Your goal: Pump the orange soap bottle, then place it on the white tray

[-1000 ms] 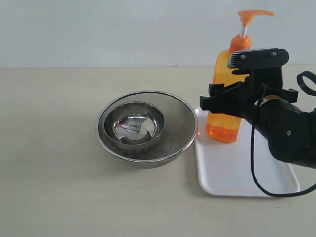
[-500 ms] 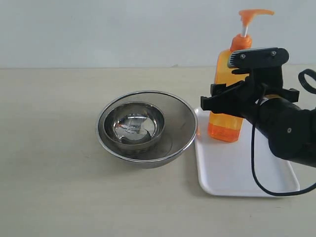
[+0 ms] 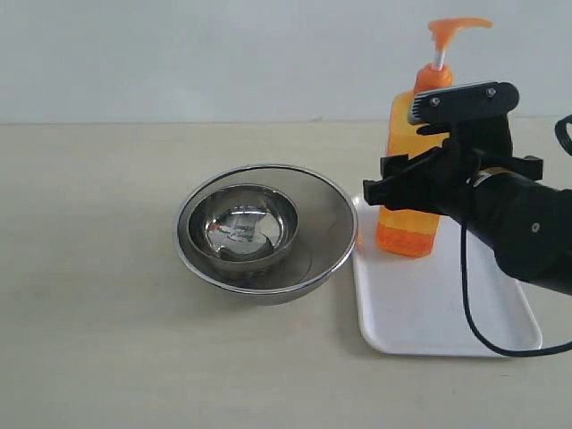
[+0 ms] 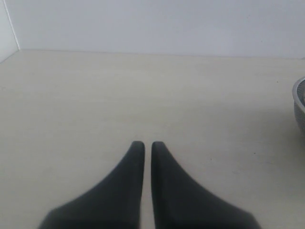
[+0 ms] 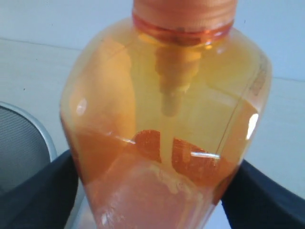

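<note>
The orange soap bottle (image 3: 407, 228) stands upright at the far left corner of the white tray (image 3: 429, 313), pump head up. I cannot tell whether its base touches the tray. My right gripper (image 3: 411, 183) is shut on the bottle's body. In the right wrist view the bottle (image 5: 167, 109) fills the frame, and the right gripper (image 5: 152, 191) has a black finger pressed against each flat side. My left gripper (image 4: 147, 145) is shut with nothing between its fingers, low over bare tabletop; it does not show in the exterior view.
Two round steel bowls (image 3: 265, 231), one nested in the other, sit just left of the tray. The outer bowl's rim (image 4: 300, 105) shows at the edge of the left wrist view and as the bowl rim (image 5: 24, 138) beside the bottle.
The bottle and my right gripper have shifted very slightly left; the gripper has closed a little further on the bottle. The bowls and tray have not moved.
</note>
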You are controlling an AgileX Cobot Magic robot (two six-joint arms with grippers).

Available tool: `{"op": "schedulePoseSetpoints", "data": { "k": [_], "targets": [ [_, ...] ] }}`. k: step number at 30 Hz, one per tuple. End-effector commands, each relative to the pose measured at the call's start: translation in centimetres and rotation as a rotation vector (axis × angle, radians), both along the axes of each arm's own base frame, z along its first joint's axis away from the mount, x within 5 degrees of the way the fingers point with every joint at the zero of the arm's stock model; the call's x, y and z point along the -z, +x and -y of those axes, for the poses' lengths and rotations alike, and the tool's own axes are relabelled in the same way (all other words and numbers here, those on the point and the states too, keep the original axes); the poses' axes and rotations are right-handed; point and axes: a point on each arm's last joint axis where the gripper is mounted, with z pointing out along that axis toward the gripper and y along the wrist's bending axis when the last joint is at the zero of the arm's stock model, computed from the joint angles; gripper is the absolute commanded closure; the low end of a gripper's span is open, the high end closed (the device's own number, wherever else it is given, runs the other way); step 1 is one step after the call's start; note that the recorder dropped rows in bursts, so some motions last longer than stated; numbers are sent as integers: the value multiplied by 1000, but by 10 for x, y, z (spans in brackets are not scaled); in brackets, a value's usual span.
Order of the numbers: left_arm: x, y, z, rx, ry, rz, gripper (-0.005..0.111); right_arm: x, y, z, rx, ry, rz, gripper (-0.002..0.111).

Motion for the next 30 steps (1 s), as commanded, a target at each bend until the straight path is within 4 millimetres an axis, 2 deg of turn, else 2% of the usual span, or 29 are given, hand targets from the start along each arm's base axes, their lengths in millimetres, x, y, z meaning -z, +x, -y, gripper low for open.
{"op": "schedulePoseSetpoints", "data": {
  "k": [1,16,27,30],
  "targets": [
    [1,0,0,-1,-1,1,102,-13,-5,2,-16,-1,29,108],
    [1,0,0,-1,-1,1,102,-15,-7,5,-30,-83,23,108],
    [1,0,0,-1,-1,1,102,-42,-18,11,-47,-78,47,108],
    [1,0,0,-1,-1,1,102,-42,-23,15,-45,-87,48,108]
  ]
}}
